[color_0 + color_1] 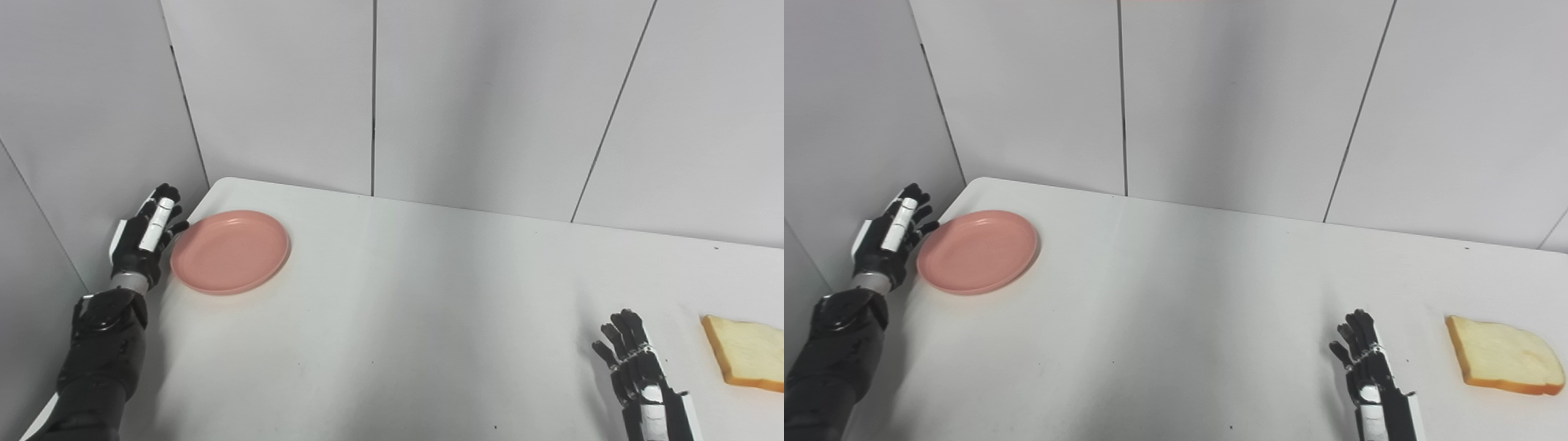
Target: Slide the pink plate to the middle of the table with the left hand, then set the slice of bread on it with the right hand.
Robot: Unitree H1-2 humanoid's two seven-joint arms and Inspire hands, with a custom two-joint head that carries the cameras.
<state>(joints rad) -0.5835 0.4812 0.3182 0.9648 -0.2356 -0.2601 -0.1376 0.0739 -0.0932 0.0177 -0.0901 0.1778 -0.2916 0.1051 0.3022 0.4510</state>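
Right hand [1372, 373] sits closest, but going from the left: left hand [146, 239] has its fingers [164, 205] spread, tips just beside the pink plate [230, 252] on the table [398, 318]. Right fingers [1356, 340] are spread too, holding nothing, with the slice of bread [1503, 355] off to their right.

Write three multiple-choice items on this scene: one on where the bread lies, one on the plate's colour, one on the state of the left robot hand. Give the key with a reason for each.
1. Where on the table is the bread?
A. near right side
B. on the plate
C. far left corner

2. What colour is the plate?
A. blue
B. pink
C. green

3. The left robot hand is:
A. shut on the bread
B. lifting the plate
C. open beside the plate's left rim

Key: 1 A, the bread lies flat just right of the right robot hand. 2 B, the plate is plainly pink. 3 C, its fingers are spread at the rim and hold nothing.
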